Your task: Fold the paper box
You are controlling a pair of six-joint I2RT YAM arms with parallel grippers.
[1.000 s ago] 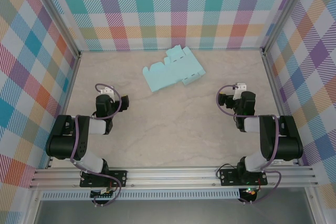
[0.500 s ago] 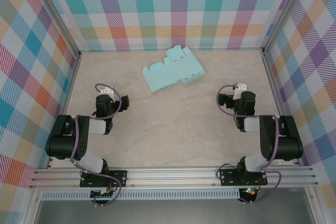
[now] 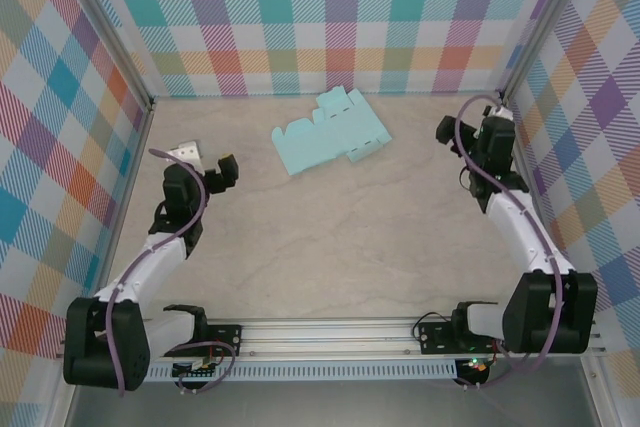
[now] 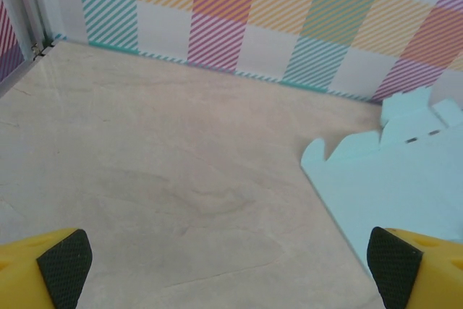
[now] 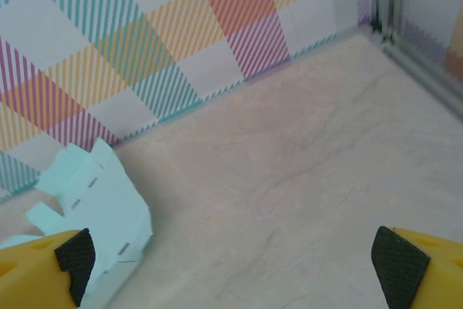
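Observation:
The paper box (image 3: 330, 134) is a flat pale mint die-cut sheet with tabs and notches, lying on the far middle of the table. My left gripper (image 3: 207, 159) hangs open to the left of the sheet, apart from it. In the left wrist view the paper box (image 4: 405, 179) spreads at the right, and the left gripper (image 4: 230, 273) has only bare table between its fingers. My right gripper (image 3: 474, 123) is open to the right of the sheet. The right wrist view has the paper box (image 5: 101, 200) at lower left, beside the open right gripper (image 5: 233, 262).
Plaid walls (image 3: 330, 17) close the table on three sides, with aluminium posts (image 3: 150, 97) in the far corners. The beige marbled tabletop (image 3: 340, 227) is bare between the arms. The rail with the arm bases (image 3: 330, 332) runs along the near edge.
Both arms have unfolded and reached toward the far half of the table, the left one to the left of the sheet, the right one to its right. The sheet has not moved.

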